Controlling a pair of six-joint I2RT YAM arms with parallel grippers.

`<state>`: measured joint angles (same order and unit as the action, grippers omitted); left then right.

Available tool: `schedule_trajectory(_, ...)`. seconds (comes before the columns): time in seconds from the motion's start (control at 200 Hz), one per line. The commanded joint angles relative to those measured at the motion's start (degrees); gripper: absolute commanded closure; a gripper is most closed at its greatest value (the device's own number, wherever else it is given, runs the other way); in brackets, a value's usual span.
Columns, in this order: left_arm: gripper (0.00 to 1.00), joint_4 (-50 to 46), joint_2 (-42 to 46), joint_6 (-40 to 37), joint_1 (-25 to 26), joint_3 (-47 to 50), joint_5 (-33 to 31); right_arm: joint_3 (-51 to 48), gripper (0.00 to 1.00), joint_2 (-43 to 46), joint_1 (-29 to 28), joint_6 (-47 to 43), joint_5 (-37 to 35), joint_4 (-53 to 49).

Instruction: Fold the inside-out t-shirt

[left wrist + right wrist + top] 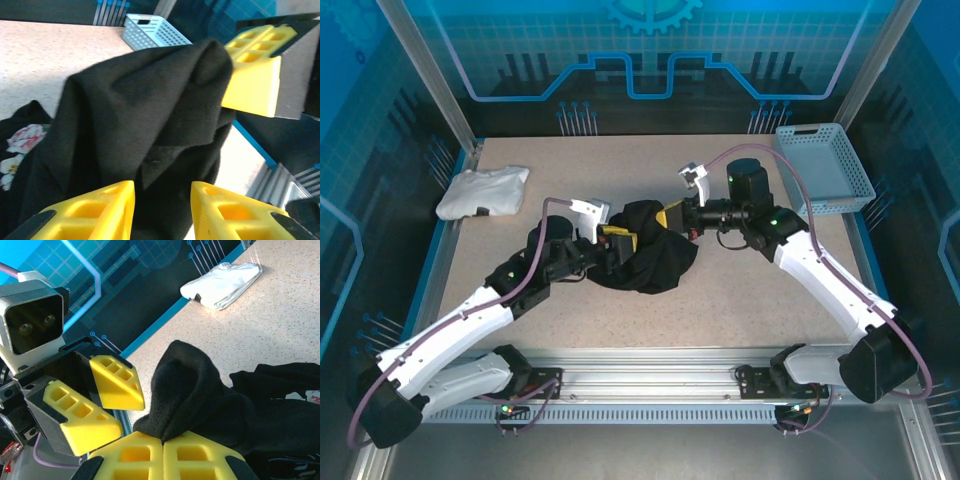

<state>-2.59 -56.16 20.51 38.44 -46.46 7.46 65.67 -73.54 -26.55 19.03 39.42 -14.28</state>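
Speckled beige tabletop (750,300), blue circuit-patterned walls (520,50), aluminium frame posts (427,70)

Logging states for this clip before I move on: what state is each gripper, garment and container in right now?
inside-out t-shirt: bunched in a heap, one fold raised, not folded.
right gripper: shut on the t-shirt's raised fold.
left gripper: open, facing the raised fold.
white garment: folded, lying at the far left.
basket: upright, empty, far right corner.

Black inside-out t-shirt (655,258) lies bunched mid-bench (740,290), one fold raised to a peak, floral print (20,142) showing.
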Motion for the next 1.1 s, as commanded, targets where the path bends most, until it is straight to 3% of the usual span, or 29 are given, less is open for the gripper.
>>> schedule_trajectory(0.0, 0.64, 0.67, -2.10, -2.94, 0.43, -4.44, 6.77, 2.18, 1.00, -0.09, 0.96, -2.44, 2.69, -3.79)
schedule_trajectory(0.505, 0.59, -1.53, -11.50, -7.03, 0.02, -11.64, 6.12, 1.96, 1.00, -0.03, 1.41, -2.61, 3.25, -3.95)
schedule_trajectory(0.67, 0.70, -1.12, -12.36, -7.07, -0.12, -11.73, 6.27, 2.00, 1.00, -0.02, 1.49, -2.73, 3.22, -3.91)
schedule_trajectory(0.805, 0.93, -0.36, -11.92, -6.42, -0.31, -11.64, 6.38, 2.61, 1.00, -0.15, 1.47, -4.13, 1.36, -5.42)
schedule_trajectory(0.845, 1.00, -0.25, -11.71, -5.67, -0.38, -11.84, 6.59, 3.15, 1.00, -0.17, 1.33, -5.36, -1.13, -7.15)
schedule_trajectory(0.895, 1.00, -0.59, -11.17, -4.20, -0.44, -12.40, 7.03, 4.41, 0.98, -0.06, 0.66, -7.57, -7.18, -10.94)
schedule_trajectory(1.01, 1.00, -3.10, -9.68, 3.04, 0.00, -14.68, 6.24, 7.57, 0.81, 0.48, -4.20, -12.30, -33.18, -20.11)
schedule_trajectory(1.095, 1.00, -6.90, -8.65, 8.46, 1.92, -16.66, 2.09, 6.50, 0.69, 2.95, -7.59, -13.76, -42.41, -20.28)
